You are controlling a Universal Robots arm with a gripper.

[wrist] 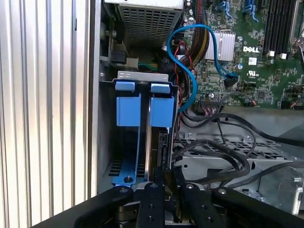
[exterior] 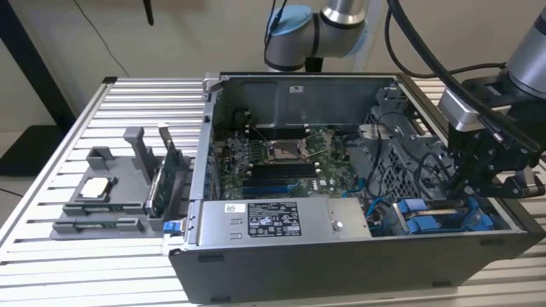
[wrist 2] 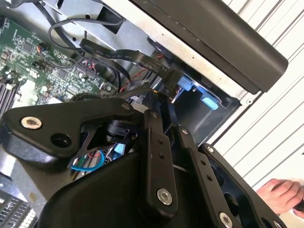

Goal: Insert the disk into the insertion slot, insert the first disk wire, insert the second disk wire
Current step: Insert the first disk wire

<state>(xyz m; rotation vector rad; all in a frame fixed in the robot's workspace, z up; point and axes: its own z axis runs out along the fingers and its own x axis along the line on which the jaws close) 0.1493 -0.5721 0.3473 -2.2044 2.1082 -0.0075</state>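
The fingers are drawn close together on the plug end of a flat black wire, pinching it right at the rear of the drive bay. The gripper hangs low inside the open computer case, at the corner on the exterior view's right.

Just under it sits the disk, already in its slot. It stands on edge in its blue frame. Its long axis runs from the blue pull tabs straight toward the gripper, so the end facing the gripper is the one that takes the wires. A second blue carrier stands just beside it, nearer the case's side wall.

A thin blue cable loops from the motherboard down toward the bay, and loose black wires lie over the metal cage alongside. The power supply fills the left half of the case's near edge on the exterior view.

The case rests on a table of ribbed aluminium slats. On the exterior view's left, well apart from the case, a grey holder carries spare parts. Behind are a plain beige wall and the robot arm coming over the top.

The first wrist view shows how the disk lies along its bay. The second wrist view shows the wire meeting the fingertips, and a person's hand on the slats outside the case.
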